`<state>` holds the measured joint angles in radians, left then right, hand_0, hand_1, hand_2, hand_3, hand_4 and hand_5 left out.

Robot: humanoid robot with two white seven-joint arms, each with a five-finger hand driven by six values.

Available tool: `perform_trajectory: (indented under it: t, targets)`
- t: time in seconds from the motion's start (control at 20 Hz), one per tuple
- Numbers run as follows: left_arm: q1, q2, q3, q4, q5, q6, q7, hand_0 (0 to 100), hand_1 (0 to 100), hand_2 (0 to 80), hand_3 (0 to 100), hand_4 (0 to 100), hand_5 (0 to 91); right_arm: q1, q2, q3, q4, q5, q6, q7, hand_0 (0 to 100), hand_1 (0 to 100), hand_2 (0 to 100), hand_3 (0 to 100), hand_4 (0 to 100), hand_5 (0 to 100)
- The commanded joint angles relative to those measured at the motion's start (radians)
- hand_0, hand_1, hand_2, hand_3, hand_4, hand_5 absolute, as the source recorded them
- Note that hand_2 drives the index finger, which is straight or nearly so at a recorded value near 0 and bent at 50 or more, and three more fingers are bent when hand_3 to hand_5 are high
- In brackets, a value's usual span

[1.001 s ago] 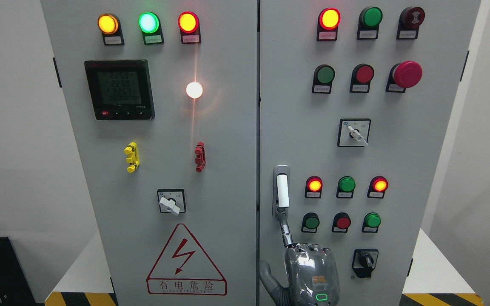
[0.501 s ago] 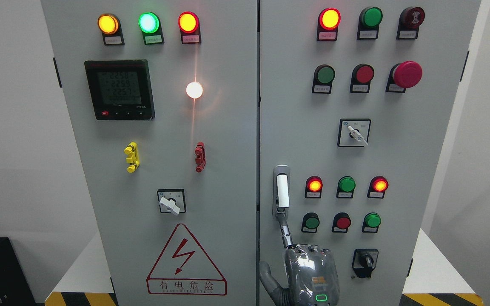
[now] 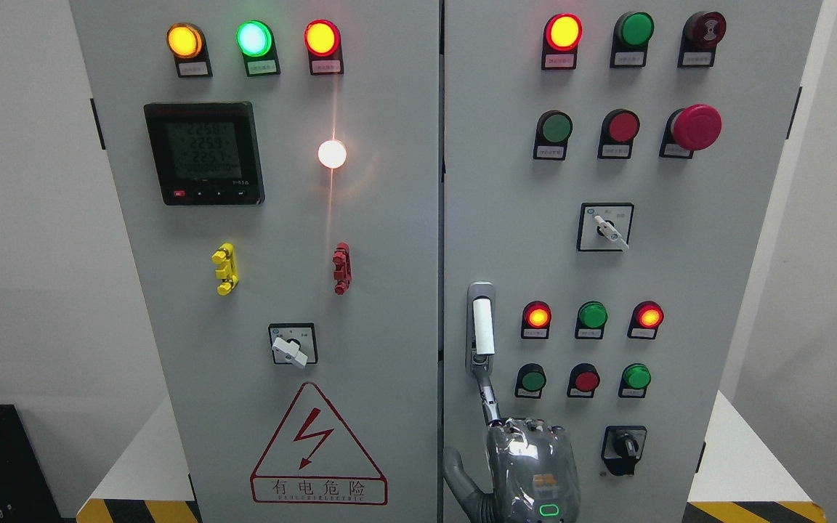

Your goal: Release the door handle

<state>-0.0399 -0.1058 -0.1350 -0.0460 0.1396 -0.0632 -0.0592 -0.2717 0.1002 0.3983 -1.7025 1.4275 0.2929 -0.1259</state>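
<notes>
Just below the door handle point(image 3: 482, 327), the right robot hand point(image 3: 531, 465) hooks one finger point(image 3: 489, 396) on its lower end, the others curled, so a sideways retreat may snag it.

The door handle point(image 3: 482, 327) is a white upright bar in a grey metal frame, standing at the right door's left edge.

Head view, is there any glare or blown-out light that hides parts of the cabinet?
Head view: the white lamp is blown out, throwing a thin vertical streak on the left door; a shine spot sits on the hand; everything else looks sharp and evenly lit.
</notes>
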Motion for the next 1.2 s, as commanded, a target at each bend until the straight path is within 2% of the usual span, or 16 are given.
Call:
perform_trajectory:
  t: [0.0, 0.95, 1.05, 1.15]
  targets:
    - [0.000, 0.000, 0.000, 0.000, 0.000, 0.000, -0.001, 12, 56, 0.0, 0, 0, 0.0, -0.001, -0.001, 0.001, -0.029, -0.001, 0.000, -0.001, 45, 36, 9, 100, 100, 100]
    - [0.000, 0.000, 0.000, 0.000, 0.000, 0.000, -0.001, 12, 56, 0.0, 0, 0, 0.0, 0.000, -0.001, 0.002, -0.068, -0.001, -0.001, -0.005, 45, 36, 10, 100, 100, 100]
    - [0.000, 0.000, 0.000, 0.000, 0.000, 0.000, -0.001, 12, 56, 0.0, 0, 0, 0.0, 0.000, -0.001, 0.002, -0.074, -0.002, -0.001, -0.005, 45, 36, 12, 100, 100, 100]
    - [0.000, 0.000, 0.000, 0.000, 0.000, 0.000, -0.001, 12, 56, 0.0, 0, 0, 0.0, 0.002, -0.001, 0.002, -0.077, -0.004, -0.001, -0.006, 45, 36, 19, 100, 100, 100]
